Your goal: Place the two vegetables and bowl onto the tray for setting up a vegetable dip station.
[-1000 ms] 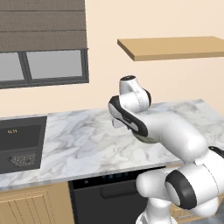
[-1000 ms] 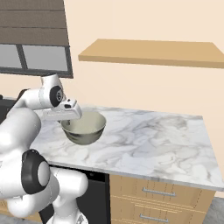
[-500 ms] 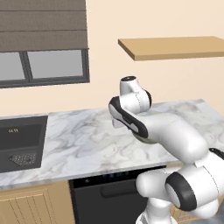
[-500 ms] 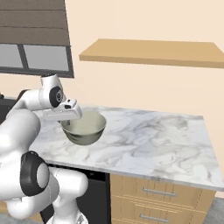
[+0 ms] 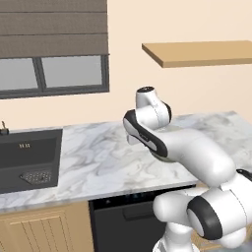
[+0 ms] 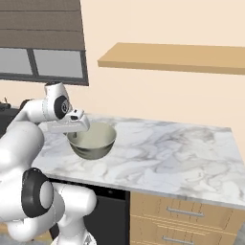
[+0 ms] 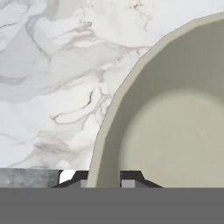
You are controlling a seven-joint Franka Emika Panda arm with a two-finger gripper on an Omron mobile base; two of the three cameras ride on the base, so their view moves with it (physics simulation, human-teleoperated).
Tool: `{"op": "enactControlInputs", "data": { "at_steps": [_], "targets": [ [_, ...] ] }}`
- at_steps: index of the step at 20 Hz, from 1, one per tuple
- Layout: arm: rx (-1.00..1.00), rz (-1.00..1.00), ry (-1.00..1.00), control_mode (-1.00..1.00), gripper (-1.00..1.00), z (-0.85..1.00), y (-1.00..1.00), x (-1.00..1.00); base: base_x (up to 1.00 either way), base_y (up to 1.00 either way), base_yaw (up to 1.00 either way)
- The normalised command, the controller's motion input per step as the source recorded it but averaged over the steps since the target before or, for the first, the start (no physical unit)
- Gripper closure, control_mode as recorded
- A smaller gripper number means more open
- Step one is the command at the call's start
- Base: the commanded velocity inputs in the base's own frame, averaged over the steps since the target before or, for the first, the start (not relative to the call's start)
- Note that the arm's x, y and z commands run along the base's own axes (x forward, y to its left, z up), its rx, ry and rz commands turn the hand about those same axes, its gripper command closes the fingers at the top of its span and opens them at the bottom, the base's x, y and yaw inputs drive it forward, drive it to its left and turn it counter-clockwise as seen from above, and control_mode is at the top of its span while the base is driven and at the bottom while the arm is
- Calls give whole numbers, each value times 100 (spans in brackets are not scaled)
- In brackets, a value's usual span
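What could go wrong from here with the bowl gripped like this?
1. The gripper pinches only a thin section of the bowl rim, one finger inside and one outside, so the bowl may tilt or slip.
2. A drop onto the marble counter could send it rolling toward the front edge.

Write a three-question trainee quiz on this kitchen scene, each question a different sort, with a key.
1. True or false: the gripper is shut on the bowl's rim.
2. The bowl's inside is: A) red, B) pale cream, C) black.
3. Fill in: the sink is set into the marble ____.

Key: 1 true; 2 B; 3 counter.
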Motion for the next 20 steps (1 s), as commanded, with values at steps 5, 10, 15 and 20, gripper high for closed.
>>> {"op": "enactControlInputs", "data": {
  "at_steps": [5,10,15,20],
  "targets": [
    [0,0,0,100,100,0,0,0,0,67,0],
    [0,0,0,100,100,0,0,0,0,68,-7],
    [0,0,0,100,100,0,0,0,0,68,-7],
    [0,0,0,100,100,0,0,0,0,68,-6]
  ]
}}
